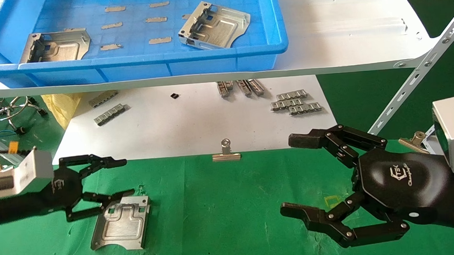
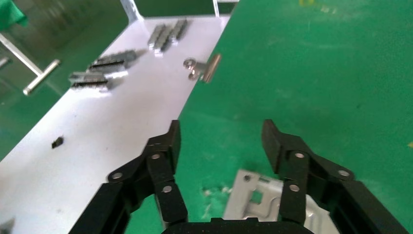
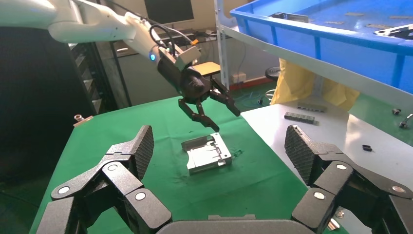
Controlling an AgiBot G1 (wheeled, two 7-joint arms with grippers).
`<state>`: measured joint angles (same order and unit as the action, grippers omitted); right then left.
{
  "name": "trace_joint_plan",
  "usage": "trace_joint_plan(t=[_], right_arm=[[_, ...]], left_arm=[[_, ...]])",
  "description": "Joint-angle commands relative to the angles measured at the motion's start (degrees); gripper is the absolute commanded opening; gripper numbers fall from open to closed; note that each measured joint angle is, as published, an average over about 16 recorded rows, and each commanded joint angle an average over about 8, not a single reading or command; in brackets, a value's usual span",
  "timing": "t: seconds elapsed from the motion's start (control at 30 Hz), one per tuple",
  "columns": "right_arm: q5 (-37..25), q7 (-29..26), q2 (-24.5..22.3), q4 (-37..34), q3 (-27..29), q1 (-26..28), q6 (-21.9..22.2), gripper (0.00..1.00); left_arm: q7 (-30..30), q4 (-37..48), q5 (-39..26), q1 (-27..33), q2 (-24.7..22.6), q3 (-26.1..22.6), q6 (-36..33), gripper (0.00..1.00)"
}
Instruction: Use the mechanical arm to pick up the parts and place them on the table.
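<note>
Nearest to me, my right gripper [image 1: 291,176] is hovering over the right side of the green table [image 1: 232,220] with its fingers spread wide and nothing between them. It's just hanging there off to the side.

On the left, my left gripper [image 1: 125,177] is sitting low over the cloth with its jaws open too, gripping nothing. One silver bracket [image 1: 122,221] is lying flat on the green table right under and just beside its lower fingers. In the left wrist view that bracket [image 2: 258,202] is showing between the open fingers [image 2: 168,146], lying flat on the cloth. From the right wrist view the left gripper [image 3: 228,116] is hanging just above the bracket [image 3: 207,153], apart from it as far as I can tell.

Past that, a silver binder clip [image 1: 226,152] is sitting at the far edge of the cloth, where the white board [image 1: 180,126] begins. Several small grey ridged strips [image 1: 295,102] are lying on the board.

Farthest out, the blue plastic tray [image 1: 149,61] is sitting on the raised white shelf [image 1: 342,28], and two more brackets are waiting in it: one at the left [image 1: 57,45], one toward the right [image 1: 214,26], tilted. A few tiny flat slivers [image 1: 159,40] are scattered between them.
</note>
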<state>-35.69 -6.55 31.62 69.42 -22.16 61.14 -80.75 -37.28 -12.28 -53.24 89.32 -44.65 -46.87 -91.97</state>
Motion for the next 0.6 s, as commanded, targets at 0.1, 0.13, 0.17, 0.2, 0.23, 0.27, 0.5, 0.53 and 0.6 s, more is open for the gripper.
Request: trace_joint_plan(t=[0.1,0.13,0.17,0.2,0.23,0.27,0.5,0.53,0.6], right_arm=[[0.01,0.0,0.0,0.0,0.01,-0.01,0.01,1.0],[0.01,0.0,0.0,0.0,0.01,-0.01,0.01,1.0],[0.0,0.0,0.0,0.0,0.0,-0.01,0.01,1.0],[0.0,0.0,0.0,0.0,0.0,-0.01,0.01,1.0],[0.0,0.0,0.0,0.0,0.0,-0.01,0.0,1.0],[0.0,0.0,0.0,0.0,0.0,-0.01,0.0,1.0],[0.01,0.0,0.0,0.0,0.0,-0.01,0.0,1.0],[0.01,0.0,0.0,0.0,0.0,-0.01,0.0,1.0],[0.01,0.0,0.0,0.0,0.0,-0.01,0.0,1.0]], left_arm=[[2.79,-0.94,2.9,-1.89,0.87,0.7,-0.19,1.0],[2.65,-1.0,2.91,-1.91,0.89,0.71,-0.19,1.0],[2.42,-0.95,2.61,-1.71,0.82,0.65,-0.15,1.0],[2.31,-0.94,2.45,-1.6,0.78,0.63,-0.13,1.0],[2.24,-0.96,2.31,-1.5,0.74,0.62,-0.1,1.0],[2.22,-1.01,2.17,-1.44,0.72,0.64,-0.08,1.0],[4.91,-4.66,2.52,-2.93,1.22,2.45,0.34,1.0],[5.62,-5.6,2.67,-3.34,1.36,2.93,0.44,1.0],[7.18,-7.64,2.99,-4.24,1.67,3.95,0.65,1.0]])
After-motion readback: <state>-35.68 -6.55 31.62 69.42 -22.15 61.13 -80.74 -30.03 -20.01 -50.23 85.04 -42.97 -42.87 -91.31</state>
